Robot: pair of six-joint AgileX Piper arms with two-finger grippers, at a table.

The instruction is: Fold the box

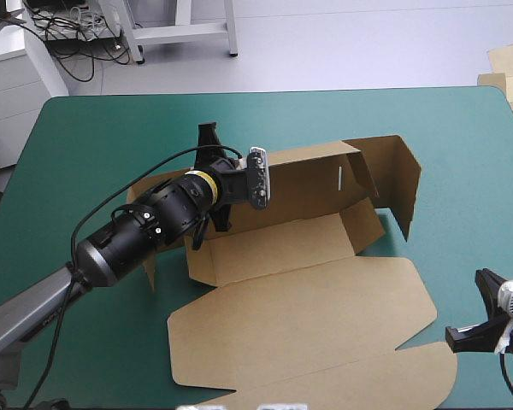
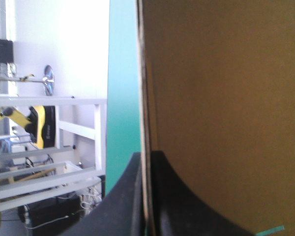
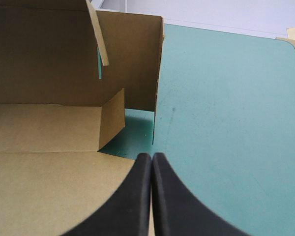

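Note:
The brown box (image 1: 299, 316) lies in the middle of the teal-green table (image 1: 103, 128). Its lid is flat toward the front, and the back wall (image 1: 312, 175) and right wall (image 1: 408, 184) stand raised. My left gripper (image 1: 215, 178) is at the left part of the back wall. In the left wrist view its black fingers (image 2: 146, 156) are all but shut with the board's edge (image 2: 143, 98) between them. My right gripper (image 1: 472, 309) hovers near the table's front right, off the lid's corner. Its fingers (image 3: 152, 157) meet shut, holding nothing, pointing at the box's right wall (image 3: 132, 59).
Pale board (image 1: 509, 64) lies beyond the table's far right corner. A short inner flap (image 3: 113, 115) stands at the tray's right end. Bare teal-green cover (image 3: 226, 108) stretches to the right of the box.

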